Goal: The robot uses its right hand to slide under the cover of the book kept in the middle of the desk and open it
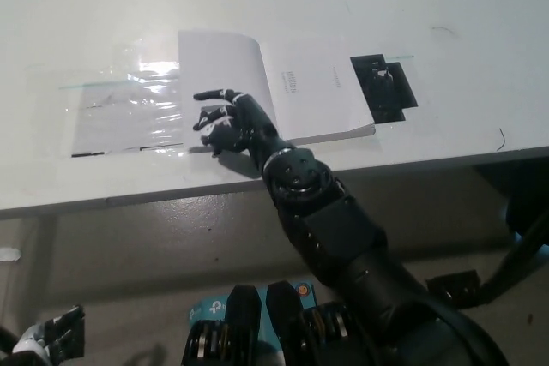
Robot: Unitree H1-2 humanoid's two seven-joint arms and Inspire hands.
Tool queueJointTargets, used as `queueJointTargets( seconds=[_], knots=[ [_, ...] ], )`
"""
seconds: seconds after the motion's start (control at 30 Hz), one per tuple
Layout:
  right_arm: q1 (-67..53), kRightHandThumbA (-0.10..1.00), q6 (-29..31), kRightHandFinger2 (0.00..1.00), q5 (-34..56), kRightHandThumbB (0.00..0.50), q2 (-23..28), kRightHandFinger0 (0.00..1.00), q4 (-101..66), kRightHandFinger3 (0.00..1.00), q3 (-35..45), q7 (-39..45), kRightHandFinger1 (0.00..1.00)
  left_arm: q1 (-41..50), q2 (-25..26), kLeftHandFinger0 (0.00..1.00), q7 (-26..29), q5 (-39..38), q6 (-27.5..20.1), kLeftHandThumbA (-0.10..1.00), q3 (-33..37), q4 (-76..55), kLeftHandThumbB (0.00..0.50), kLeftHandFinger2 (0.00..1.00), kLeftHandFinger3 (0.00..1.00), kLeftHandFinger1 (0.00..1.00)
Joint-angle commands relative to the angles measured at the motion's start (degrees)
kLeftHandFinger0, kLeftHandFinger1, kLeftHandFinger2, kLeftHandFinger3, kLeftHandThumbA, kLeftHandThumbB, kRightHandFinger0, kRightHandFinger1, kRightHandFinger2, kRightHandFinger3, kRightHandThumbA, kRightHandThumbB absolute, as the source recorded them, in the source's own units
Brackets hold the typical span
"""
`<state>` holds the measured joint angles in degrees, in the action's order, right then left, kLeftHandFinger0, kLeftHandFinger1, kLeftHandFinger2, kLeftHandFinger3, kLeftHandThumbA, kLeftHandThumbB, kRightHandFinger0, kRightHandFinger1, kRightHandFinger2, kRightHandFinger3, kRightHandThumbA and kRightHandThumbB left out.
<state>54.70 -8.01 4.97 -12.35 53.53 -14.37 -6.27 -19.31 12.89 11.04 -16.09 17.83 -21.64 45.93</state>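
The book [313,92] lies open and flat in the middle of the white desk [103,6]. Its cover [219,66] is turned over to the left, and the first white page with small print faces up on the right. My black right hand [225,122] hovers on its side just above the lower part of the turned cover, fingers spread and pointing left, holding nothing. The black forearm runs back to the bottom right across the desk's front edge. Only a small piece of my white left hand [47,338] shows at the bottom left corner, too little to read.
A shiny clear plastic sheet [129,109] is taped to the desk left of the book. A black rectangular marker [383,87] sits on the desk just right of the book. The desk's front edge [129,199] runs below my hand, with grey floor under it.
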Motion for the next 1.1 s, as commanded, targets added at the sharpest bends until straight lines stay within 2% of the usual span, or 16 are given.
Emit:
queueJointTargets(
  seconds=[0.0,0.07,0.23,0.3,0.37,0.4,0.47,0.53,0.57,0.67,0.8,0.87,0.93,0.97,1.03,1.07],
  knots=[
    [2.05,0.32,3.24,0.45,-4.09,0.124,-0.51,0.31,0.33,0.75,-1.11,1.89,0.37,-1.07,1.28,0.98,1.09,1.37,-0.72,0.51,0.42,-1.53,0.000,0.88,0.96,0.92],
    [2.16,0.32,3.62,0.45,-4.65,0.124,-0.36,0.32,1.09,0.73,-1.07,1.88,0.37,-1.11,1.41,1.00,0.46,1.12,-0.75,0.51,0.37,-1.32,0.000,0.90,1.00,0.95],
    [2.00,0.31,4.96,0.46,-4.41,0.134,-0.15,0.36,2.96,0.75,0.41,2.09,0.39,-0.67,1.33,1.00,0.27,0.53,-1.08,0.51,-0.46,-1.05,0.000,0.90,1.00,0.94],
    [2.54,0.31,5.22,0.48,-4.84,0.121,0.27,0.38,4.07,0.74,0.87,1.95,0.42,-0.25,1.53,1.00,0.17,1.75,-1.16,0.53,0.58,-1.56,0.000,0.88,0.99,0.94],
    [2.39,0.31,5.25,0.52,-4.89,0.098,0.19,0.41,4.82,0.75,1.29,1.84,0.46,0.60,1.53,1.00,-0.44,1.93,-1.43,0.54,0.98,-2.14,0.000,0.96,1.00,0.98],
    [2.48,0.31,5.33,0.51,-4.79,0.100,0.15,0.41,5.07,0.74,1.62,1.84,0.46,0.48,1.34,1.00,-0.22,1.21,-1.43,0.53,0.28,-2.09,0.000,0.94,1.00,0.95],
    [2.58,0.31,5.40,0.48,-4.72,0.101,0.04,0.41,5.26,0.73,2.17,1.69,0.44,0.02,1.60,0.97,-0.27,0.93,-1.64,0.52,0.00,-1.02,0.000,0.91,1.00,0.90],
    [2.59,0.31,5.48,0.48,-5.08,0.096,0.06,0.40,5.12,0.74,2.24,1.86,0.44,-0.49,1.84,1.00,-1.20,0.19,-2.59,0.52,-0.52,0.75,0.000,0.92,1.00,0.93],
    [2.62,0.32,5.14,0.44,-4.74,0.117,-0.17,0.32,4.80,0.74,2.62,2.06,0.38,-0.34,1.62,0.99,-1.09,-0.39,-1.97,0.52,-1.12,0.52,0.000,0.90,1.00,0.88],
    [2.06,0.32,4.24,0.44,-4.73,0.107,-0.18,0.29,2.35,0.74,3.08,2.83,0.36,-0.50,1.37,1.00,0.05,0.06,-0.27,0.51,-1.35,-0.40,0.000,0.90,1.00,0.91],
    [1.30,0.30,2.60,0.41,-2.03,0.157,-1.22,0.25,-1.62,0.68,6.72,3.59,0.32,0.02,0.81,0.99,0.48,0.54,-2.03,0.49,-1.34,-0.05,0.000,0.88,1.00,0.88],
    [0.45,0.31,-0.01,0.42,0.30,0.172,-2.01,0.22,-7.48,0.74,9.43,3.71,0.30,-0.28,0.43,1.00,1.75,0.25,-1.98,0.47,-2.06,0.51,0.000,0.87,0.94,0.92],
    [0.10,0.33,-2.47,0.45,1.28,0.173,-2.44,0.25,-10.96,0.77,11.03,4.40,0.32,-0.09,0.25,1.00,1.29,-0.01,-2.68,0.46,-2.28,0.71,0.000,0.89,0.95,0.95],
    [-0.14,0.32,-5.34,0.45,3.02,0.146,-2.87,0.31,-15.04,0.78,12.48,4.90,0.34,0.16,0.27,1.00,0.84,-0.02,-1.97,0.50,-2.10,0.25,0.000,0.90,1.00,0.94],
    [-0.49,0.32,-8.22,0.47,5.43,0.127,-3.45,0.35,-20.11,0.81,14.30,5.77,0.36,0.86,0.02,1.00,0.32,-0.52,-1.35,0.52,-2.35,-1.38,0.000,0.92,1.00,0.95],
    [-1.16,0.33,-13.50,0.55,12.30,0.092,-4.72,0.29,-29.23,0.92,18.27,6.40,0.39,1.43,0.11,1.00,0.97,0.45,0.33,0.55,-1.59,-2.82,0.000,0.91,1.00,0.97]
  ],
)
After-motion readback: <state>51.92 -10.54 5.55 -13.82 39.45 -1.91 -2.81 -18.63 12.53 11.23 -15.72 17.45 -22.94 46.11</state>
